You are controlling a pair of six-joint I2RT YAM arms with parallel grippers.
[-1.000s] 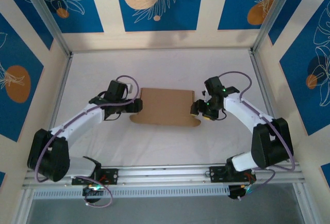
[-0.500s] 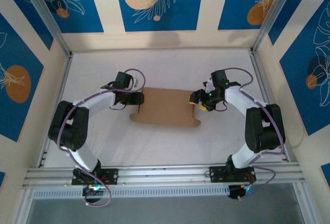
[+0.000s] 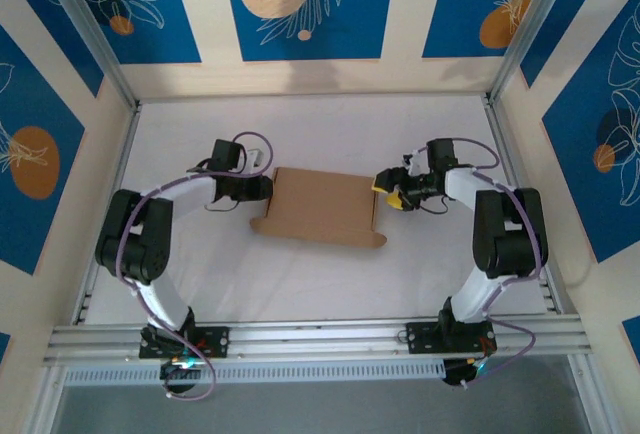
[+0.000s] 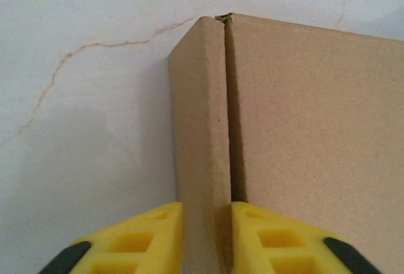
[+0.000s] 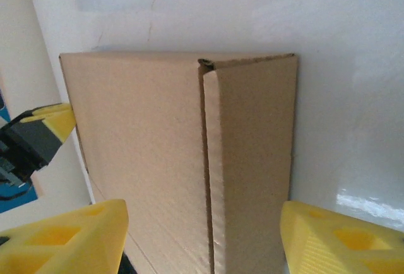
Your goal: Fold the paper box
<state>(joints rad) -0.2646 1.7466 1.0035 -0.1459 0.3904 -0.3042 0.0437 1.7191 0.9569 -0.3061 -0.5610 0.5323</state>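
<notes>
- The paper box (image 3: 322,206) lies near the middle of the white table (image 3: 300,284), long axis running left to right between the two arms, with its right end swung slightly toward the bases
- It sits flat with a broad plain panel facing up; its inside is hidden
- The left gripper (image 3: 268,188) is at the box's left end, and the right gripper (image 3: 388,194) at its right end
- In the left wrist view the yellow fingers (image 4: 151,239) are pressed against a narrow raised side wall, one on each face, pinching it; a thin seam separates this wall from the wide panel
- In the right wrist view the fingers (image 5: 69,239) are spread wide, straddling the right end wall; I cannot tell whether the pads touch the cardboard
- The top external view alone shows two rounded tabs on the box's near edge
- The right wrist view alone shows the left gripper's yellow tip beyond the far end
</notes>
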